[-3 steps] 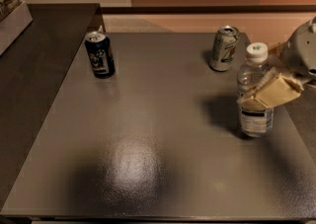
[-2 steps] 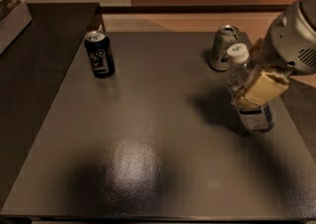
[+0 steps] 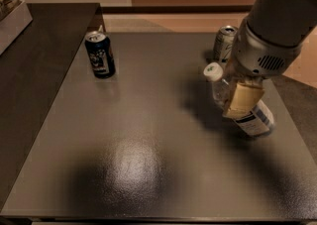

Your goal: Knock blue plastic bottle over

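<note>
The blue plastic bottle (image 3: 220, 86) is clear with a white cap and a white label. It leans steeply to the left at the right side of the grey table (image 3: 148, 135), its cap toward the table's middle. My gripper (image 3: 242, 101) hangs from the big arm at the upper right and presses against the bottle's middle. A tan finger pad (image 3: 241, 99) covers part of the bottle.
A dark blue can (image 3: 100, 54) stands upright at the far left of the table. A white-green can (image 3: 224, 43) stands upright at the far right, just behind the arm. A darker counter (image 3: 39, 60) adjoins on the left.
My gripper has turned. The bottle has gone from upright to steeply tilted, its cap pushed left and down.
</note>
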